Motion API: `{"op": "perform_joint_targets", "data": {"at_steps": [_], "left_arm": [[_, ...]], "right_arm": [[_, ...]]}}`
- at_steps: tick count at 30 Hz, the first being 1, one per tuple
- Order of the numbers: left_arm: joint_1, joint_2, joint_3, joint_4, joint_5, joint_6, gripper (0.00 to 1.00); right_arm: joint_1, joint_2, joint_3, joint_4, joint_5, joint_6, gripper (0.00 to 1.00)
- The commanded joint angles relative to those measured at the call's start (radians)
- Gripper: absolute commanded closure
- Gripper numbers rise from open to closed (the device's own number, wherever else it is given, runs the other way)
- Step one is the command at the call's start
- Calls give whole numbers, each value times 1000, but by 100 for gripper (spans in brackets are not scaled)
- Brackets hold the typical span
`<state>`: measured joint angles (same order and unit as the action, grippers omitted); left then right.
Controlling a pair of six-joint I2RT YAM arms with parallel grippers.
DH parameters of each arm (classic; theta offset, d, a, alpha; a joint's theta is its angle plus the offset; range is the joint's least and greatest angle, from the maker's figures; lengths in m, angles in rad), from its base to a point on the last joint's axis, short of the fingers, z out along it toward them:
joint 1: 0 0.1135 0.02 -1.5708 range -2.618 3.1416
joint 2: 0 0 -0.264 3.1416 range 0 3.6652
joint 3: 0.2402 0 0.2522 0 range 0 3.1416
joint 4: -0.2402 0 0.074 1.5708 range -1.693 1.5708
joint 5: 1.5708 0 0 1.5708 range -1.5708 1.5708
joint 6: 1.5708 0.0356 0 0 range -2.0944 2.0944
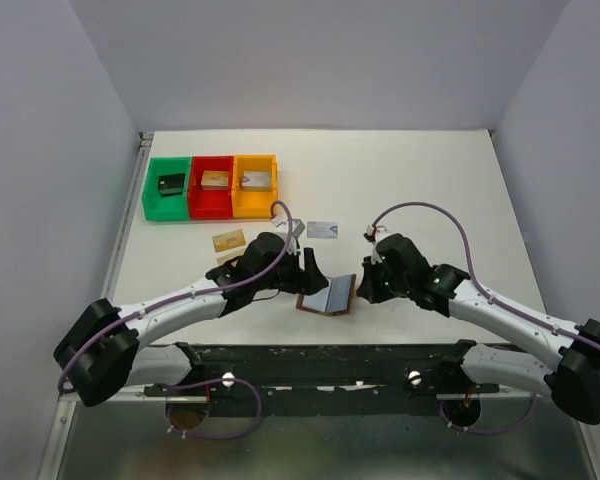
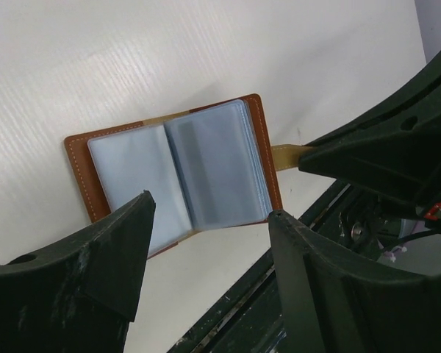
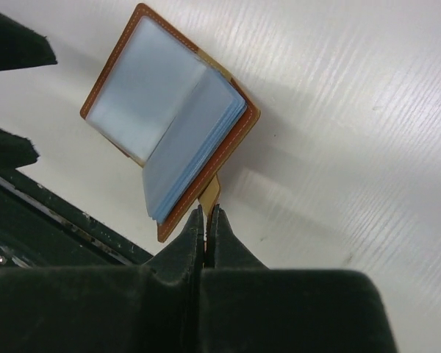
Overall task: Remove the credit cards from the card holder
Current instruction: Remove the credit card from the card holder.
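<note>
The wallet point(image 2: 178, 180) was held open above the bench point(image 1: 430, 180), cards point(image 1: 322, 230) out beyond it. The right hand point(image 3: 206, 220) pinched its tab point(image 3: 210, 190); the left hand point(image 2: 209, 209) hung wide over the pockets point(image 2: 132, 173), next needing a card edge to nip.

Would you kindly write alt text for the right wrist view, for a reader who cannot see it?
The right gripper is shut on the tan snap tab of the brown card holder, which is held open above the white table and shows its pale blue sleeves. The gripper's dark fingers fill the bottom of the picture.
</note>
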<state>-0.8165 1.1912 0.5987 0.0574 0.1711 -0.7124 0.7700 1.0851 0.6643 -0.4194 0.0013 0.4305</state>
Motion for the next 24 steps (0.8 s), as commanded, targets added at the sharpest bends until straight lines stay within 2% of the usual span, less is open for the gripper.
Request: {"op": "perform_joint_targets", "data": {"at_steps": [1,10,24], "left_arm": [[-21,96,53,47,51,25,25],[-65,269,144,33,64,57,26],[-93,355,204,-5,58,82,25]], "right_arm": [[-5,-36,-35,30,-66,-24,100],[-6,-22,-57,25,-7,-50,100],[-12,-17,-42,79,-61,-41,100]]}}
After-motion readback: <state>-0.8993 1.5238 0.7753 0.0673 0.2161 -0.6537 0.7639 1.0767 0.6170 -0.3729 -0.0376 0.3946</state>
